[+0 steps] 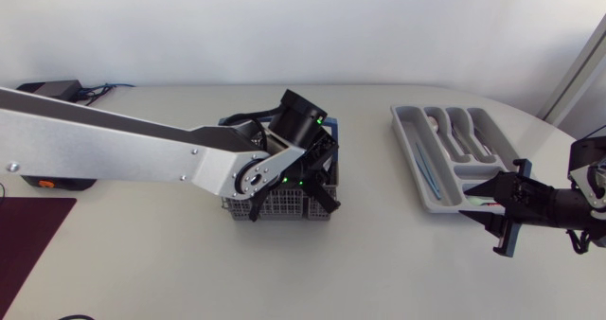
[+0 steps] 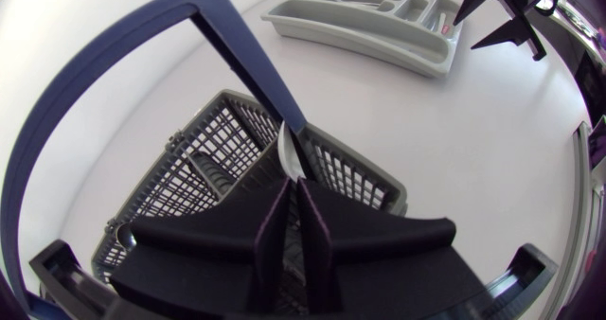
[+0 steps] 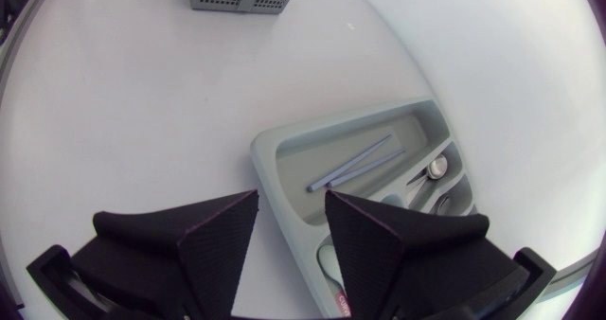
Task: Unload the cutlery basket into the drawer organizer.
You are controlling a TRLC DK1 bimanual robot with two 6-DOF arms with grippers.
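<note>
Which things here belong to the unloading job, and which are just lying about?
Job:
cutlery basket
drawer organizer
sorted cutlery
left gripper
right gripper

Lying about:
dark red mat
black box

Your left arm (image 1: 142,145) lies across the left half of the tabletop (image 1: 379,235). Its gripper (image 2: 294,230) is just above the cutlery basket (image 1: 284,206), with the basket's blue handle (image 2: 241,55) arching just ahead of it. Between the basket and the drawer organizer (image 1: 410,159) you have bare tabletop. Your right gripper (image 3: 292,227), spread wide, hangs over the organizer's near end.
</note>
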